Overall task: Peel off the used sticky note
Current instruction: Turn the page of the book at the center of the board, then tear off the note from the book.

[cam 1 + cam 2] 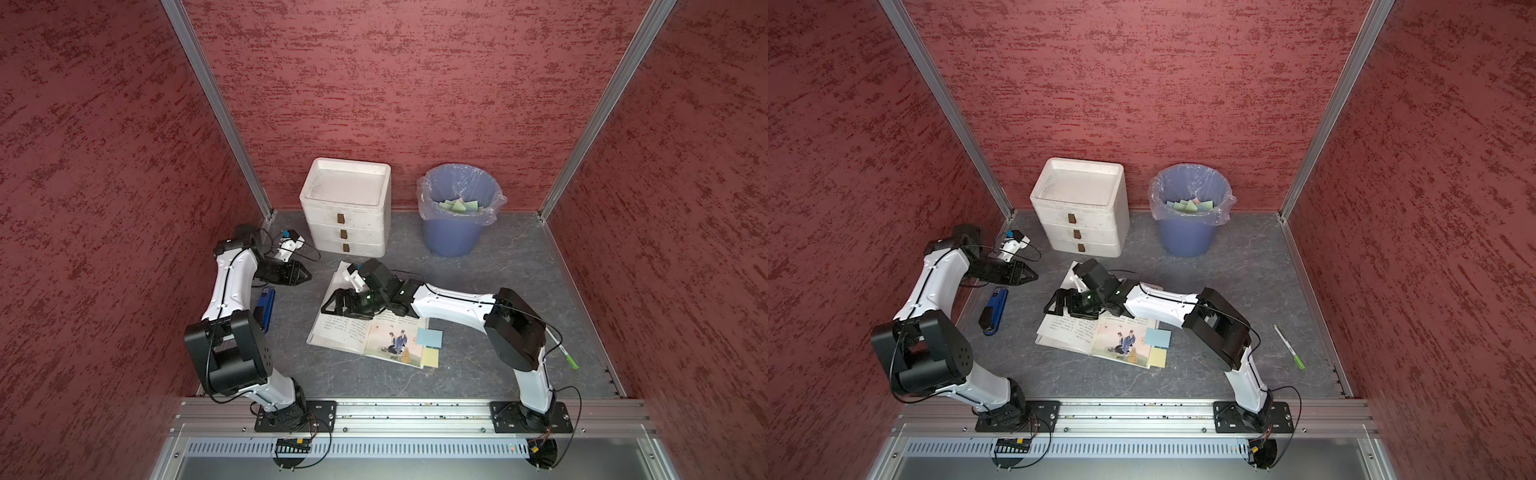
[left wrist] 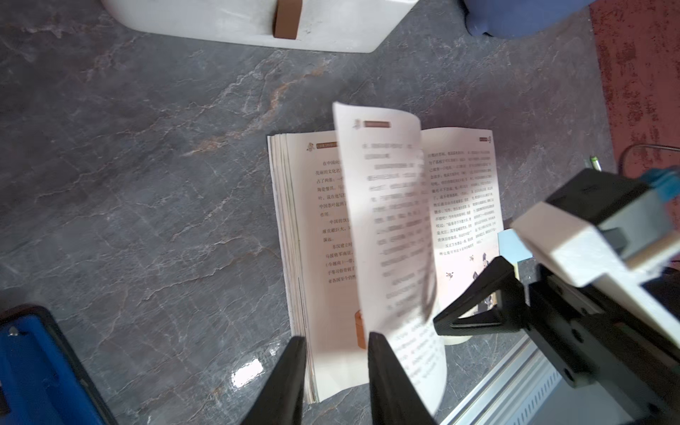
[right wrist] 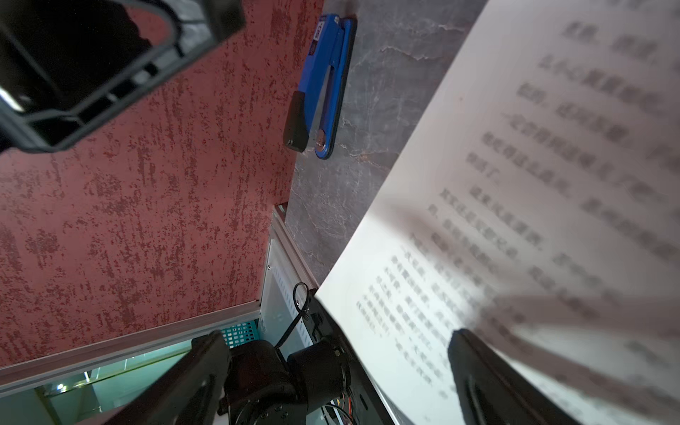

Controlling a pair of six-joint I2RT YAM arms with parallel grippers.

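Right arm folds low from its base at 5 o'clock and stretches toward 9 o'clock across the open book (image 1: 353,334). The right gripper (image 1: 334,302) hangs over the left-hand page with jaws spread wide, clamped on nothing, and a loose page (image 2: 386,220) stands curled just beside one finger. Left arm bends up from 7 o'clock toward the corner at 10 o'clock, the left gripper (image 1: 305,274) high over the table (image 1: 478,374), jaws narrowly parted and empty. The blue sticky note (image 1: 429,336) and yellow sticky note (image 1: 430,357) sit on the book's outer edge at 4 o'clock, well apart from both grippers. The right forearm hides the book's far half in both top views. The raised page's print is blurred, any writing on the notes is too small to tell, and the pen (image 1: 569,361) at 3 o'clock is partly covered by the elbow in a top view
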